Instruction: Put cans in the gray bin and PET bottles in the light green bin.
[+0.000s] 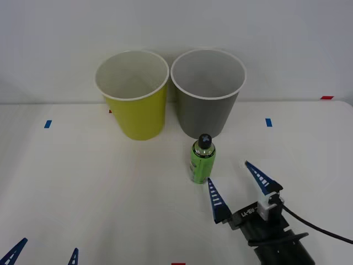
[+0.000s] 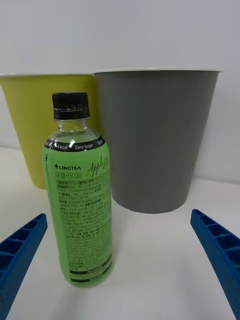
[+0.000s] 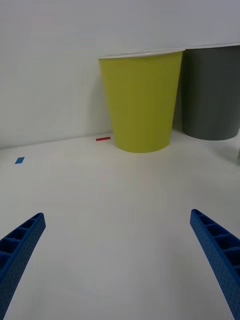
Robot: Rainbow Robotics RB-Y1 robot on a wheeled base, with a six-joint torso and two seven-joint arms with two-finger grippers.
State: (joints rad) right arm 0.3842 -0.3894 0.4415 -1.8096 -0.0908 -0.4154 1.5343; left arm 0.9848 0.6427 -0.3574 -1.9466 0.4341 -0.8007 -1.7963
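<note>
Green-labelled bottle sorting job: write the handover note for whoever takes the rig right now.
Right gripper: jaws open, low over the table just short of the bottle, holding nothing.
Left gripper: jaws open, parked at the near left table edge.
Small clear plastic bottle with green label and black cap: upright on the table, in front of the round gray plastic bin.
Round yellow-green plastic bin: left of the gray one.
Done: nothing binned.
Left: grasp bottle, drop in yellow-green bin.

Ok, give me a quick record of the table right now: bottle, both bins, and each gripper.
bottle: PET bottle upright on the table, in front of the gray bin
gray bin: gray bin upright, right of the light green bin
green bin: light green bin upright
right gripper: right gripper open, near the bottle, not touching
left gripper: left gripper open, low at the table's near left
</note>
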